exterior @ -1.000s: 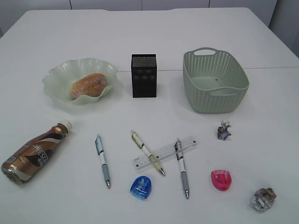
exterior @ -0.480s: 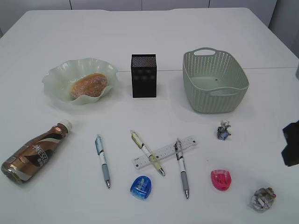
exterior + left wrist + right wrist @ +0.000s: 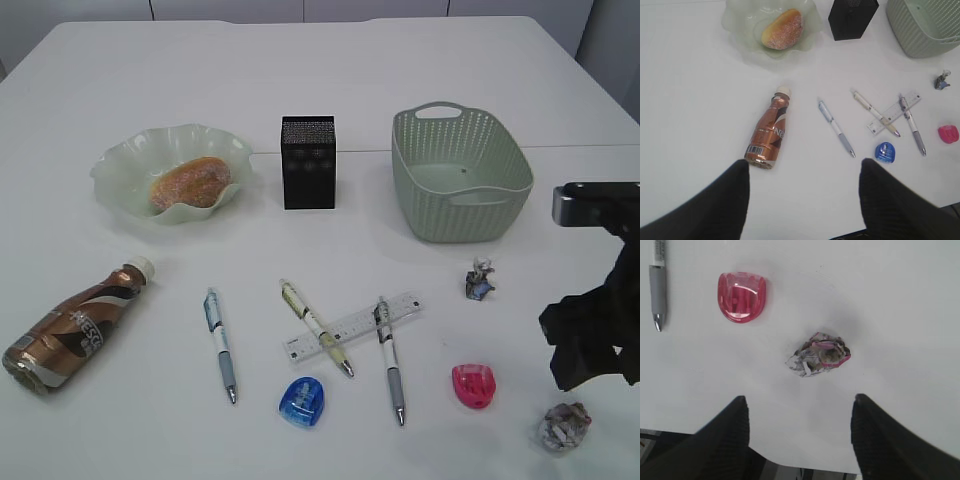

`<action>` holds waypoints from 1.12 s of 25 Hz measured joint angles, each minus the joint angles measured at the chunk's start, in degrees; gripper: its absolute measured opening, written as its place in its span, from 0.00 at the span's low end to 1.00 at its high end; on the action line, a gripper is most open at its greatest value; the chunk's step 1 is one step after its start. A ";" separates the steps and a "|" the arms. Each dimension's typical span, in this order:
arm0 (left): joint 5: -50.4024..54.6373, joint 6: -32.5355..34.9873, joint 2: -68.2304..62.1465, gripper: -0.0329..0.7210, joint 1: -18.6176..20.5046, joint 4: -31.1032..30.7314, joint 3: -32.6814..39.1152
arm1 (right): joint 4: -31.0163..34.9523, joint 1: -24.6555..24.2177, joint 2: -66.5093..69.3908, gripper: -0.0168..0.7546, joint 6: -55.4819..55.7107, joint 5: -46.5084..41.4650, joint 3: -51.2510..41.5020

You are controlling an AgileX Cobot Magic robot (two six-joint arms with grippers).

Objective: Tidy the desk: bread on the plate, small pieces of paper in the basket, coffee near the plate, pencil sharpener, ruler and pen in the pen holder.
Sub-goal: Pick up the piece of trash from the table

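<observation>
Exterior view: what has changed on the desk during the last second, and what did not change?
The right arm came in from the right edge, and the right gripper now hangs open above the near paper wad, touching nothing. Nothing was taken or released. The bread remains on the plate; the bottle, basket and pens did not move.

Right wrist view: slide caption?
Open right gripper poised above a crumpled paper wad, pink pencil sharpener lying beside it.

A crumpled printed-paper wad [image 3: 818, 354] lay before the right gripper [image 3: 799, 432] on the matt white counter [image 3: 900, 300], near a glossy translucent pink plastic sharpener [image 3: 741, 296].
</observation>
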State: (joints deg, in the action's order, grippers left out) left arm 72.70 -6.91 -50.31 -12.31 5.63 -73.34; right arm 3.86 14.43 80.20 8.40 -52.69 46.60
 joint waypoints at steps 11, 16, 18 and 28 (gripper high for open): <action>0.00 -0.05 0.00 0.70 0.00 0.00 0.00 | -0.47 0.00 9.40 0.68 0.00 2.54 0.00; 0.00 -0.14 0.00 0.70 0.00 0.00 0.00 | -0.59 0.00 12.21 0.68 0.04 4.53 0.00; 0.00 -0.14 0.00 0.70 0.00 0.09 0.00 | -0.83 0.00 13.36 0.68 0.15 5.23 0.00; 0.00 -0.14 0.00 0.69 0.00 0.22 0.00 | -4.44 0.00 17.73 0.68 2.94 6.74 0.00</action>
State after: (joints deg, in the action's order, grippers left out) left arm 72.70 -7.05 -50.31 -12.31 5.85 -73.34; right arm -0.58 14.43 97.93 11.34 -45.96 46.60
